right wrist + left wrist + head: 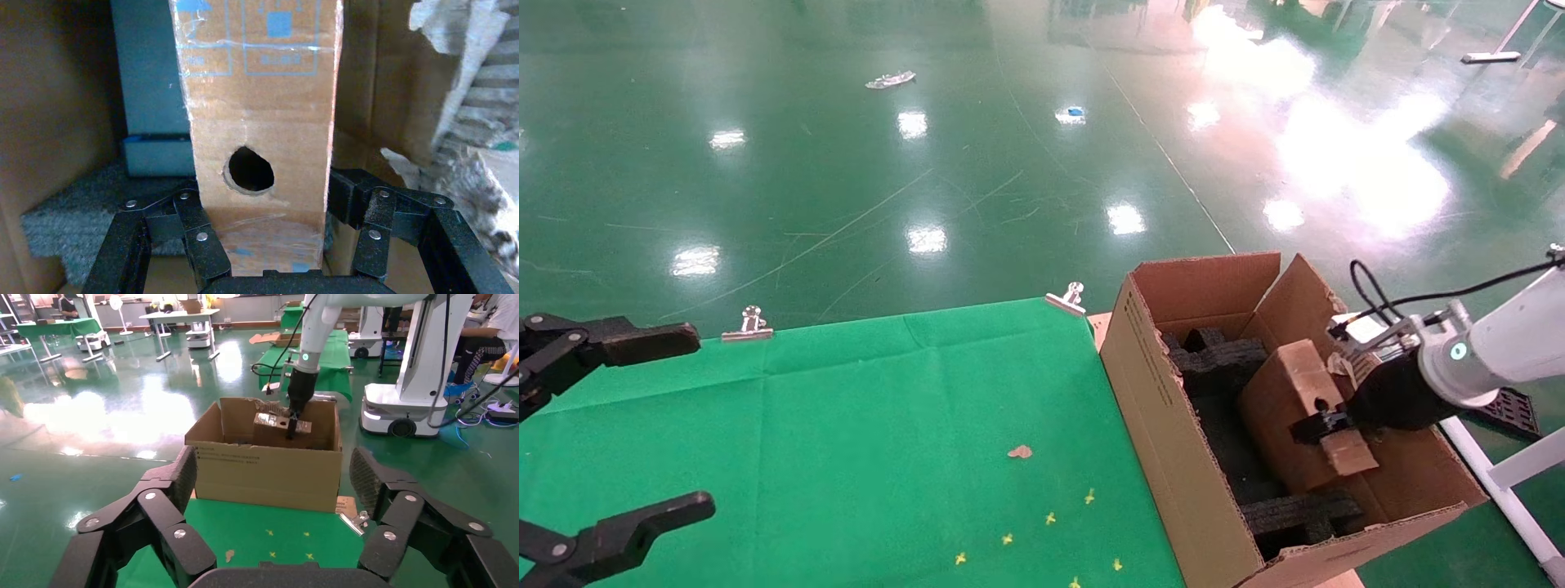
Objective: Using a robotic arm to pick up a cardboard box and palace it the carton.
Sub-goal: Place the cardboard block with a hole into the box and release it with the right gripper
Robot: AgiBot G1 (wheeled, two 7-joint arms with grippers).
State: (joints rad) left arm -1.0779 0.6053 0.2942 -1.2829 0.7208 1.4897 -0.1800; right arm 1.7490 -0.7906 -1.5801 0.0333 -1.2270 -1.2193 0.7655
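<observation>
The cardboard box, a narrow brown block with a round hole in its thin face, stands tilted inside the carton. The white robotic arm reaches in from the right. Its right gripper is shut on the cardboard box, one finger on each side just below the hole. From the left wrist view the held box shows above the carton's rim. Black foam lines the carton's bottom. My left gripper hangs open over the table's left edge, holding nothing.
A green cloth covers the table, fastened by metal clips. On it lie a cardboard scrap and several yellow marks. A white frame stands right of the carton. Shiny green floor lies beyond.
</observation>
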